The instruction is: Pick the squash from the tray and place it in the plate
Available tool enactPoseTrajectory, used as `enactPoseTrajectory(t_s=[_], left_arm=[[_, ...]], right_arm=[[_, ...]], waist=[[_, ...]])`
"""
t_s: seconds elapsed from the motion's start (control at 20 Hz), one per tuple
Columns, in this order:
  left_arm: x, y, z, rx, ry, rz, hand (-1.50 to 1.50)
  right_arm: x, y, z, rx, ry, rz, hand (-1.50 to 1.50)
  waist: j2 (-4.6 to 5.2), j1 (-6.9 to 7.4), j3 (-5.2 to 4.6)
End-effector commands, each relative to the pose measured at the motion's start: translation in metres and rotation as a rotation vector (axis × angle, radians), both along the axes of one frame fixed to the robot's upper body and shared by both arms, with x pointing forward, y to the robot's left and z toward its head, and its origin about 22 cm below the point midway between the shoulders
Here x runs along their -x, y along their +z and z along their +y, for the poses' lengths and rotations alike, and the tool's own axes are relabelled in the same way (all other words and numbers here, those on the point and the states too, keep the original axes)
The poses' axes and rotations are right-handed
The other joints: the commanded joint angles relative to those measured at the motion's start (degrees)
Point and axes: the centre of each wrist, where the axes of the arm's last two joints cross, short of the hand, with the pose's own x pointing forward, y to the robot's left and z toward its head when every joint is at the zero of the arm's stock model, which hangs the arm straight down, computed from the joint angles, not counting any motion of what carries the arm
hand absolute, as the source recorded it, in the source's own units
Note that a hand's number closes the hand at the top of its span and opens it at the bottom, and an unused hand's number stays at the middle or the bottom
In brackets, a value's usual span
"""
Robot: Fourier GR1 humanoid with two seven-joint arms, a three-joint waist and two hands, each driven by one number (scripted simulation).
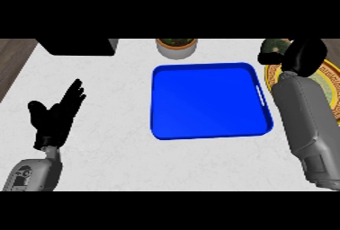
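Progress: squash [271, 50] is out of the tray [207, 102] and held over the plate [327, 77]; setting it down and letting go remain.
Right hand [304, 56]: curled round the squash, hiding much of it.
Squash: dark green, rounded, at the plate's far-left rim; probably not yet resting on it.
Left hand [56, 114]: spread, resting at the left, fingers up.

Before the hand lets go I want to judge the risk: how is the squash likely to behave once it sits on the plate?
The squash, dark green and rounded, is held by the right hand above the plate. Its rounded form suggests it may roll. It looks solid, so probably stiff rather than floppy. The plate's rim seems shallow and may not stop a roll.
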Motion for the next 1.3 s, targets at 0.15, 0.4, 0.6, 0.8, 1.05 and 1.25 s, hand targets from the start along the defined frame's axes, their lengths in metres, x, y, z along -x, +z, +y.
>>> enactPoseTrajectory(t_s=[0.15, 0.4, 0.6, 0.8, 1.05, 1.25], left_arm=[[-0.011, 0.011, 0.001, 0.006, 0.0, 0.009, 0.0], [-0.005, -0.005, 0.002, 0.011, -0.008, -0.017, 0.0], [0.0, 0.006, -0.002, 0.012, -0.008, 0.002, 0.0], [-0.01, 0.003, -0.013, 0.015, 0.006, 0.001, 0.0], [0.0, -0.007, 0.001, 0.012, 0.003, 0.005, 0.0], [-0.002, -0.003, 0.001, 0.014, 0.012, 0.0, 0.0]], right_arm=[[0.012, -0.032, -0.062, -0.038, -0.108, 0.002, 1.5], [0.019, -0.033, -0.112, 0.003, -0.139, 0.091, 1.5], [0.034, -0.047, -0.14, -0.045, -0.1, 0.268, 1.5], [0.039, -0.056, -0.144, -0.292, -0.05, 0.224, -1.5], [0.049, -0.052, -0.167, -0.222, 0.07, 0.158, -1.5], [0.052, -0.067, -0.155, -0.114, 0.116, -0.016, -1.5]], waist=[[0.01, -0.24, 0.04], [0.4, 0.36, 0.06], [0.3, 0.54, 0.1], [0.25, 0.12, 0.14], [0.37, 0.59, 0.12], [0.36, 0.19, 0.15]])
